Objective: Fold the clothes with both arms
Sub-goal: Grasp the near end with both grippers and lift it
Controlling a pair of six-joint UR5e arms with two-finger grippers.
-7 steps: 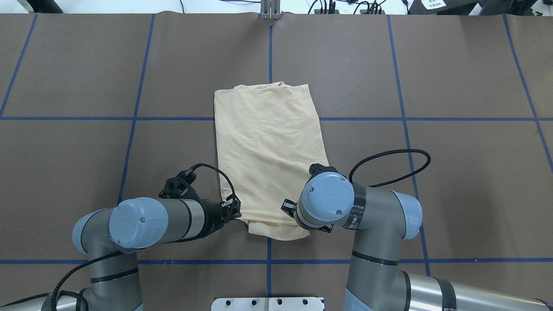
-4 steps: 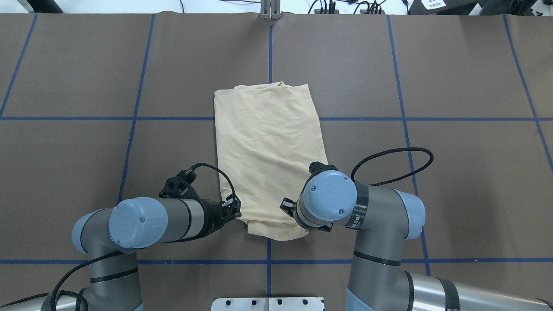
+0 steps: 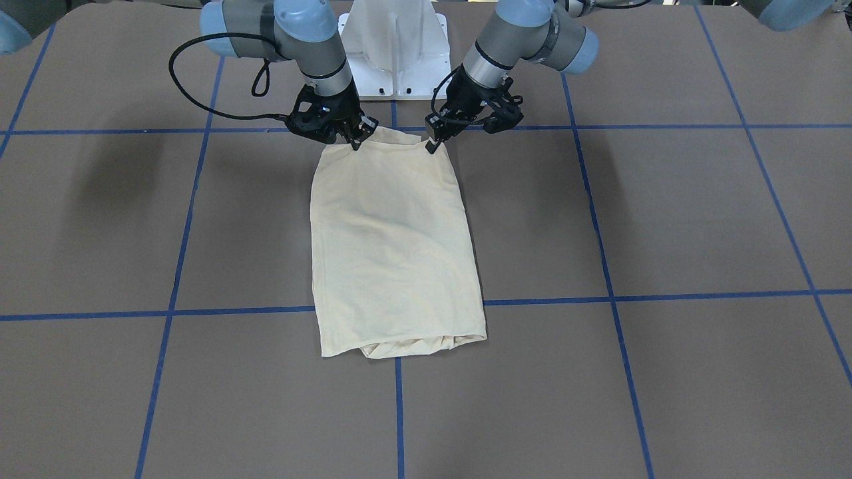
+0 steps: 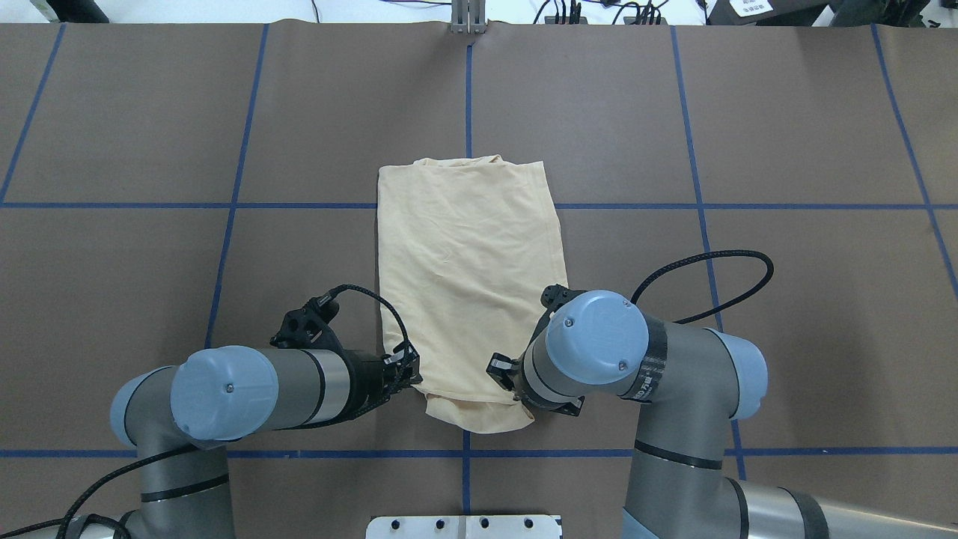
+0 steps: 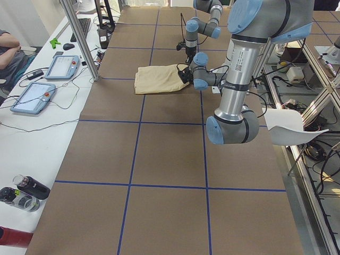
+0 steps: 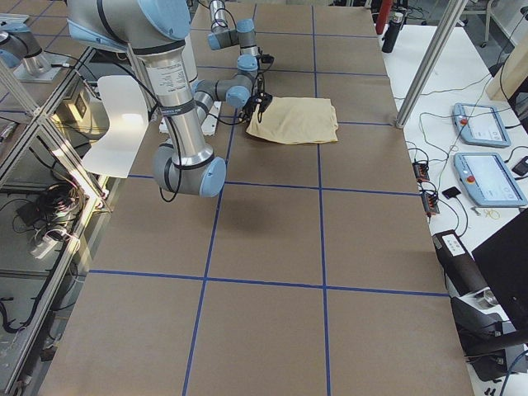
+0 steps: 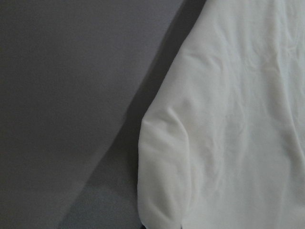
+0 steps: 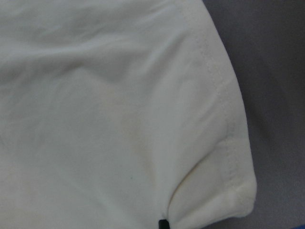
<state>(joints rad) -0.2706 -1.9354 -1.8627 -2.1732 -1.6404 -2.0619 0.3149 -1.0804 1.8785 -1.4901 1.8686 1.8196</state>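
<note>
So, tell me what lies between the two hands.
Only the robot-side edge of the shirt, stretched between the left hand and the right hand; the front-facing view shows it.

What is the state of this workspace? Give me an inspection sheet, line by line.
Surface: brown table cover with blue tape grid, flat.
Job's things: cream shirt folded into a long strip, at centre.
Clutter: nothing seen.
End effectors: left end effector and right end effector each pinch a robot-side corner of the shirt.
Cables: black cable loops beside the right arm, off the cloth.
Surroundings: touch panels and bottles on the side bench.
</note>
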